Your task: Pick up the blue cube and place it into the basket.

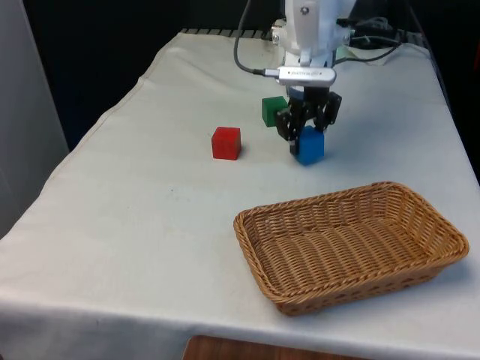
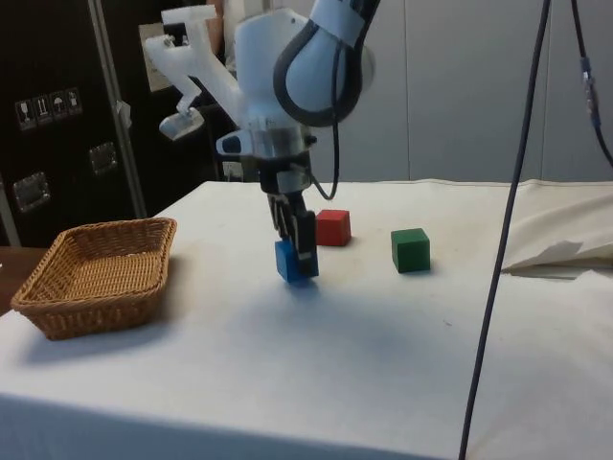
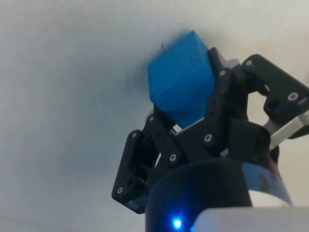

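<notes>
Where the table [image 1: 135, 247] meets its near edge, the wicker basket [image 1: 349, 244] sits toward the front view's right corner, set at a slight angle, with nothing inside it. Its woven rim is tan and its inner floor shows bare in the front view; in the side view the basket [image 2: 96, 273] stands well apart from the cubes.

Farther in, about the middle of the table, the gripper [image 1: 307, 139] holds the blue cube [image 1: 310, 145] between its two black fingers, the jaws closed on the cube's sides. In the side view the blue cube [image 2: 295, 261] hangs tilted, one lower corner at or just above the white cloth; whether it touches cannot be told. From the wrist, the blue cube [image 3: 181, 87] shows pinched between the fingers [image 3: 223, 104], with plain cloth beyond it.

To the front view's left of the held cube, a red cube [image 1: 226, 142] rests flat on the cloth, apart from the gripper. Beyond the gripper, nearer the far edge, a green cube [image 1: 274, 111] sits on the cloth, partly covered by the fingers in the front view and clear in the side view [image 2: 410, 249].

No writing can be read on the cubes or the basket.
</notes>
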`<action>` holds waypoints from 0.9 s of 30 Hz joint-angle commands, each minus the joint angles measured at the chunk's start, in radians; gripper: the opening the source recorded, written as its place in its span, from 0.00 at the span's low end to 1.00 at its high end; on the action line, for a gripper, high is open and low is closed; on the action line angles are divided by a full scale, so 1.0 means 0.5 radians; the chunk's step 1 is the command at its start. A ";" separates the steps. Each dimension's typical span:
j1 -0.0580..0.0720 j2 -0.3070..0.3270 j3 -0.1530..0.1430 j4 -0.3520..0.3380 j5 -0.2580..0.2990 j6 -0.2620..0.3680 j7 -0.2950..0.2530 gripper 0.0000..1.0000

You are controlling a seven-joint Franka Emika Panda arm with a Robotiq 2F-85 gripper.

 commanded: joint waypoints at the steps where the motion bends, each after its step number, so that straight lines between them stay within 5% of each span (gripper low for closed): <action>1: -0.006 -0.032 0.006 0.004 0.010 -0.044 -0.008 0.02; 27: -0.004 -0.250 0.004 0.266 0.016 -0.458 -0.012 0.02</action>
